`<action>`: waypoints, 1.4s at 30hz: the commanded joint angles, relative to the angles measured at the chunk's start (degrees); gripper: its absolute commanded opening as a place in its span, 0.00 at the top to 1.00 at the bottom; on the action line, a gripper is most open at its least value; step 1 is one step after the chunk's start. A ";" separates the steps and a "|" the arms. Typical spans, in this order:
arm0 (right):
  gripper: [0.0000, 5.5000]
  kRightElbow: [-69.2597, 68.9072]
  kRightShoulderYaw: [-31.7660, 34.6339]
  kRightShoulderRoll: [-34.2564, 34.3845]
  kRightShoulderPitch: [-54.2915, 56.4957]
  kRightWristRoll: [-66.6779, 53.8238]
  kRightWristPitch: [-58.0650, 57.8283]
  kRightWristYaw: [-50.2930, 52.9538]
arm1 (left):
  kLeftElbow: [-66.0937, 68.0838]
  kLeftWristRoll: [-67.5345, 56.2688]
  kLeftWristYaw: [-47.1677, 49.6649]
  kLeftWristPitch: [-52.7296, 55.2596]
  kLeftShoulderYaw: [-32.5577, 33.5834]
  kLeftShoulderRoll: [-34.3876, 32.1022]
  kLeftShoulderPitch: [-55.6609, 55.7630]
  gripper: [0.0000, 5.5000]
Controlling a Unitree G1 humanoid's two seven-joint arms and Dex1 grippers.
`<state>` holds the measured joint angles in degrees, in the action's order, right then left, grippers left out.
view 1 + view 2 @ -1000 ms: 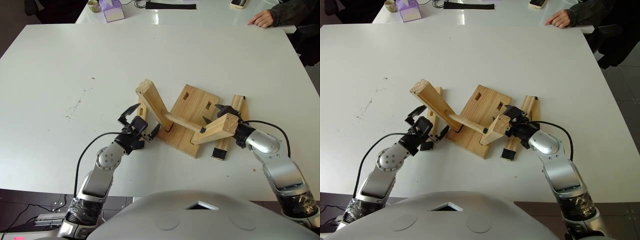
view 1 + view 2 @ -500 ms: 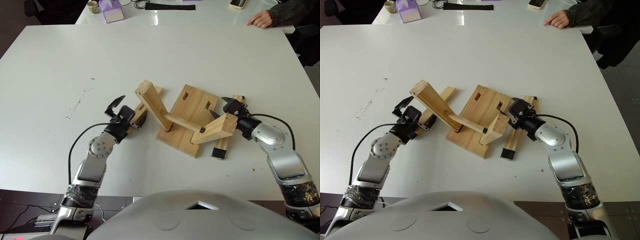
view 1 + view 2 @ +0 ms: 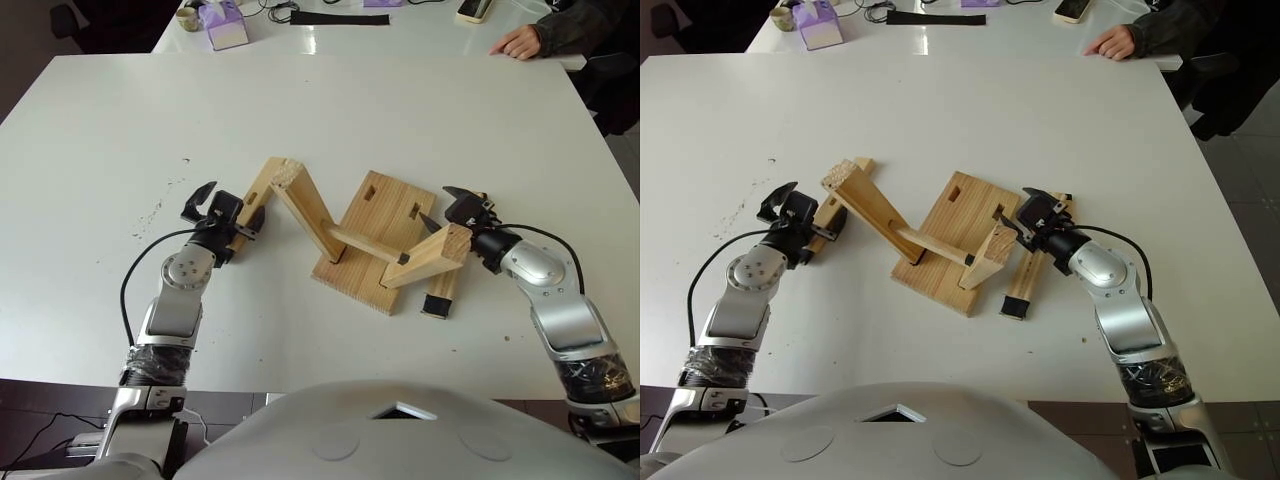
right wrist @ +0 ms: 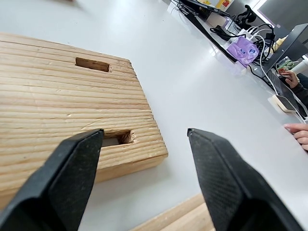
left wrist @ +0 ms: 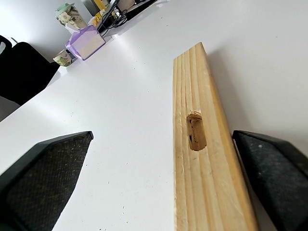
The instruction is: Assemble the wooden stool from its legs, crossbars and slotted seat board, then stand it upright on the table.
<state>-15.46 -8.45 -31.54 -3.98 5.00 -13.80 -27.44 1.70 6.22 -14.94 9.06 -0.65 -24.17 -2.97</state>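
Flat in the middle of the white table [image 3: 400,110] lies the seat board [image 3: 385,205], with its slots facing up. On top of it sit two legs, a left leg [image 3: 305,210] and a right leg [image 3: 432,258], both tilted and joined by a crossbar [image 3: 362,243]. One loose leg [image 3: 258,190] lies flat just left of them. Another loose stick [image 3: 443,288] lies flat by the board's right edge.

The left gripper [image 3: 228,207] has its fingers spread wide, with the end of the loose leg between them. The right gripper [image 3: 440,207] is only partly open, above the board's right corner, close to the right leg's top end. A purple box [image 3: 225,22] stands on the next table, far back.
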 commanded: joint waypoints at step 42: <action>0.41 52.03 -7.63 -1.39 27.15 11.93 39.22 -3.72 | -18.06 -4.41 -19.95 14.94 -16.59 -11.58 -0.29 0.02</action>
<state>37.08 -13.85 -34.81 23.55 16.25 23.68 -28.83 -21.72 -3.29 -39.07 24.01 -17.04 -36.03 -5.75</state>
